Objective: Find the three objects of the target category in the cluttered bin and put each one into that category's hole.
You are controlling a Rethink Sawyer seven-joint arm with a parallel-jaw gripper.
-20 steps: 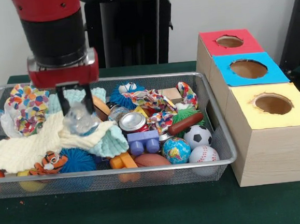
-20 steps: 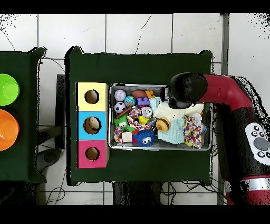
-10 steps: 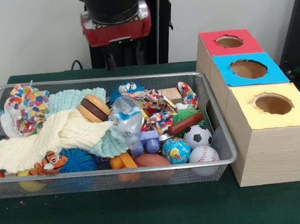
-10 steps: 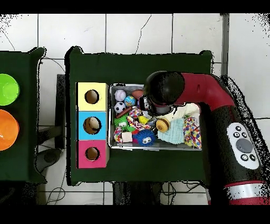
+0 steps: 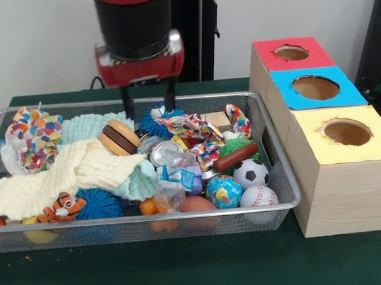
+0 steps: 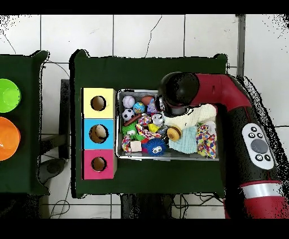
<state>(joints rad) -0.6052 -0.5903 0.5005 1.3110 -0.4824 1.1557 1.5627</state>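
**A:** What is the biggest thing in the scene?

**B:** A dark green desk (image 5: 207, 273). On it sits a wire mesh bin (image 5: 284, 194) packed with toys and cloths, and beside the bin a wooden box (image 5: 339, 190) with three holes on top: a red hole (image 5: 292, 52), a blue hole (image 5: 315, 87) and a yellow hole (image 5: 347, 132).

**A:** Where is the robot's arm?

**B:** The red and black arm (image 5: 135, 25) comes down over the front of the bin. Its pincer (image 5: 147, 101) hangs with the two black fingers (image 5: 128, 102) apart and nothing between them. The tips are high above the toys in the bin.

**A:** What lies in the bin, relative to the pincer?

**B:** In the front view, a cream knitted cloth (image 5: 55, 179) spreads to the left below it. A crumpled clear wrapper (image 5: 178, 166) lies below the pincer, toward the front, touching a drinks can (image 5: 163, 151). Three balls sit well apart from the pincer in the front corner nearest the box: a soccer ball (image 5: 251, 173), a globe ball (image 5: 223, 191) and a baseball (image 5: 258, 196).
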